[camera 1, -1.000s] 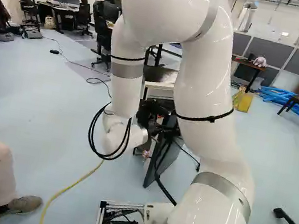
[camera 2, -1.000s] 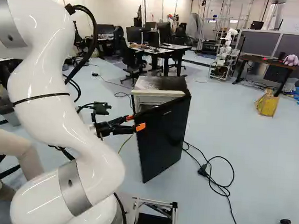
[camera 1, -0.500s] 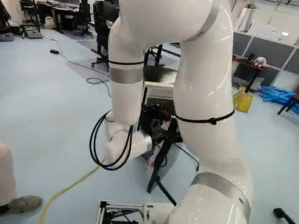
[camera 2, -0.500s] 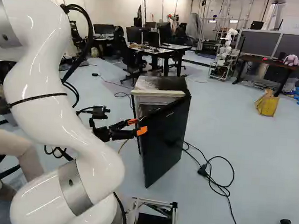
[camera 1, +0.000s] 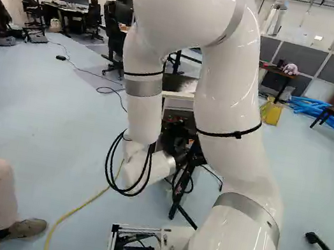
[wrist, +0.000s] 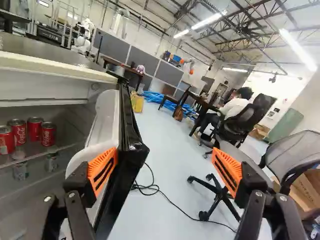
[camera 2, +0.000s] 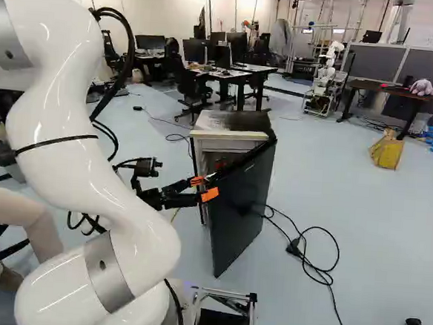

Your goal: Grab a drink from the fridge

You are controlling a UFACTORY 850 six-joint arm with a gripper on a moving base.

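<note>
Held the black two-fingered gripper (wrist: 165, 166) spread wide, with one orange pad (wrist: 102, 170) beside the glossy black fridge door (camera 2: 242, 216); saw red metal cans (wrist: 48, 134) inside, ahead on that pad's side, probably needed a sideways swing.

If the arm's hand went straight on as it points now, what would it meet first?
Most likely the open fridge door: in the wrist view the fridge-side finger of the hand overlaps it. Depth is unclear, so it might slip past, towards floor.
</note>
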